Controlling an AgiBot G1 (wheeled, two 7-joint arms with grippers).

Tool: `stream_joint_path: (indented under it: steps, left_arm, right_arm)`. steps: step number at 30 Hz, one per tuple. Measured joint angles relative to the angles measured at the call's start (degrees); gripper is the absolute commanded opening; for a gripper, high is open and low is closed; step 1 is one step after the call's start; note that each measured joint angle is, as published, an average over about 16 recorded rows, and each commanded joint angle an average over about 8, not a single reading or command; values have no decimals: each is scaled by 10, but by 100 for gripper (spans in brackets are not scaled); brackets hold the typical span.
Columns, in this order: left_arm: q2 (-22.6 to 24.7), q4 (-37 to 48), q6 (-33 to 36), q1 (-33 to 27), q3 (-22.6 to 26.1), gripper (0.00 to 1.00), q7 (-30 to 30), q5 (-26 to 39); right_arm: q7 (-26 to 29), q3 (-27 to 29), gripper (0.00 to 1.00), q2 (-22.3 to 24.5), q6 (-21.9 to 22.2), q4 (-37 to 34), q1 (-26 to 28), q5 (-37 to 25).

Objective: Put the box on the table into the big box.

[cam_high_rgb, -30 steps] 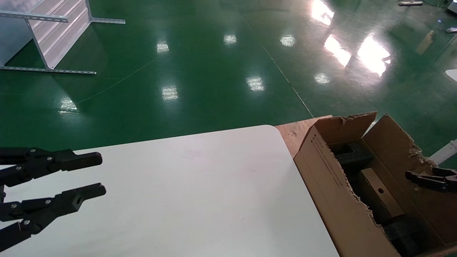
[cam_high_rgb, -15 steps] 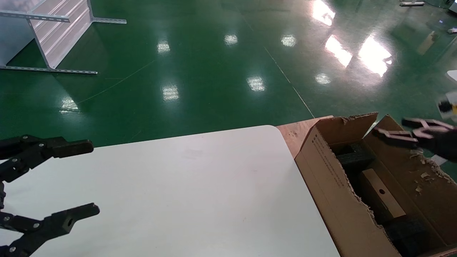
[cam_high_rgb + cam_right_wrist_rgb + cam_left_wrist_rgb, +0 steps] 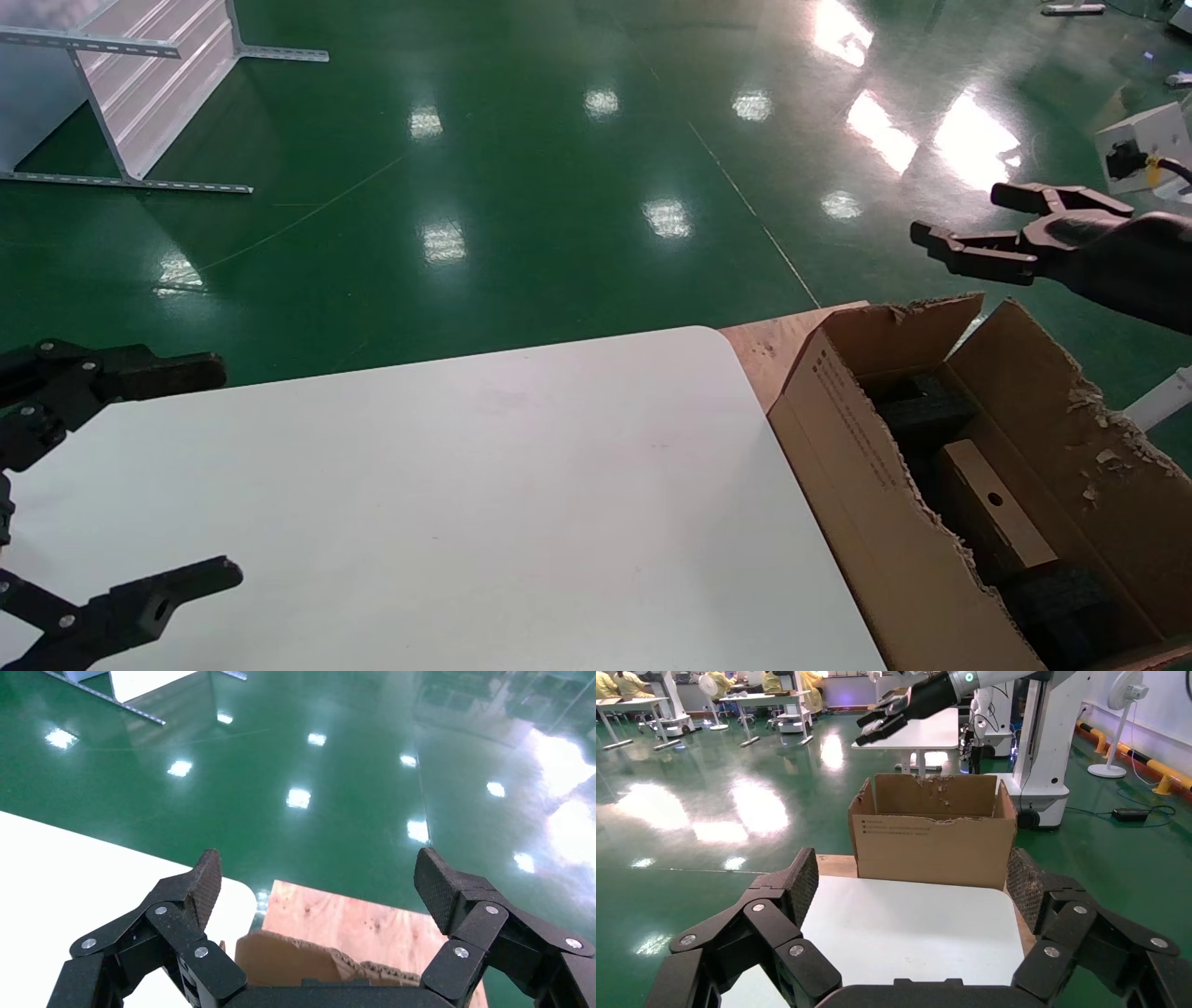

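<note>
Box and its place: the box lies inside the big box, at about 4 o'clock in the head view, its round dark hole facing up, between black foam blocks.
Floor: glossy green floor fills the 12 o'clock half of the head view, with bright light patches.
Table: the table is white and smooth, spanning 6 to 9 o'clock, its rounded corner beside the carton.
Big box: the big box is a brown corrugated carton with ragged torn flaps, standing open just beside the table's corner, small printed text on its side; also seen in the left wrist view.
Wooden board: a wooden board shows under the carton's far corner.
Metal frame: a pale metal frame stands on the floor at 11 o'clock.
Left gripper: the left gripper hangs over the table's edge at 8 o'clock, fingers spread wide, holding nothing.
Right gripper: the right gripper hovers above the carton's far end at 2 o'clock, fingers parted, holding nothing.
</note>
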Motion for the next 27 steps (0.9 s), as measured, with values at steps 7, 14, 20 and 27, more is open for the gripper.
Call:
stream_joint_path:
  steps: [7,14,20,27]
  left_arm:
    - [0,0,0,0,0,100,0,0]
    - [0,0,0,0,0,100,0,0]
    - [0,0,0,0,0,100,0,0]
    - [0,0,0,0,1,100,0,0]
  right_arm:
    - [1,16,100,-7,-9,4,-6,-5]
    - [10,64,100,-28,-47,12,-32,-23]
    - [20,130,100,-56,-95,26,-64,-47]
    - [33,210,100,-91,-154,42,-103,-76]
